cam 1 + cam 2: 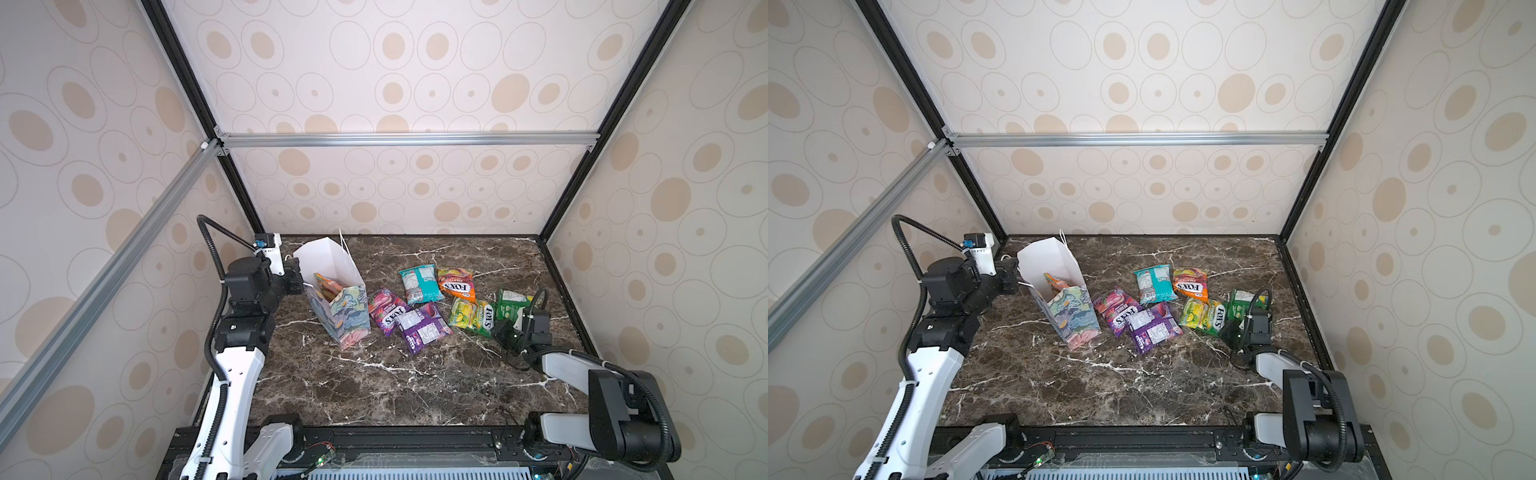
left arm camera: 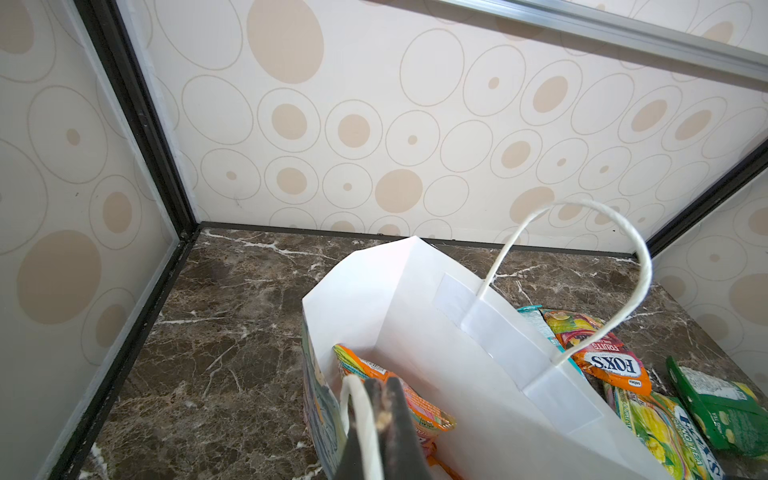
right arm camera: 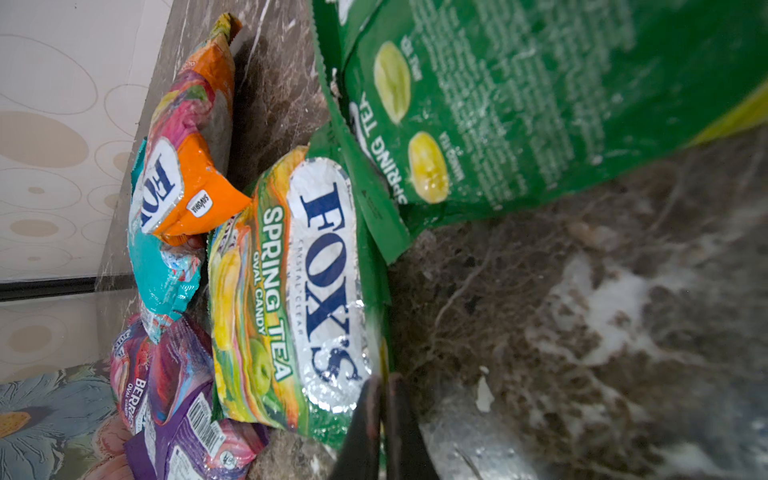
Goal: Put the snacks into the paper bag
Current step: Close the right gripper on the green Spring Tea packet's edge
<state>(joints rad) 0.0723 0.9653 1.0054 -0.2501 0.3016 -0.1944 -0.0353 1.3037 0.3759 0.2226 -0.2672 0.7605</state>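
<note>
Six snacks lie loose on the marble table in both top views, right of the tilted paper bag: a pink-red packet, purple packet, teal packet, orange packet, yellow-green packet and green packet. We see a seventh packet inside the bag. The left gripper sits at the bag's left rim; the right gripper is low at the yellow-green packet's near edge.

From the left wrist, we find the fingers pressed together on the bag's near cord handle, with the seventh packet below in the white interior and the far handle arching up.

From the right wrist, the fingers are closed, pinching the yellow-green packet's rim. The green packet touches it, and the orange, teal, purple and pink-red packets lie beyond, by the bag's floral side.
</note>
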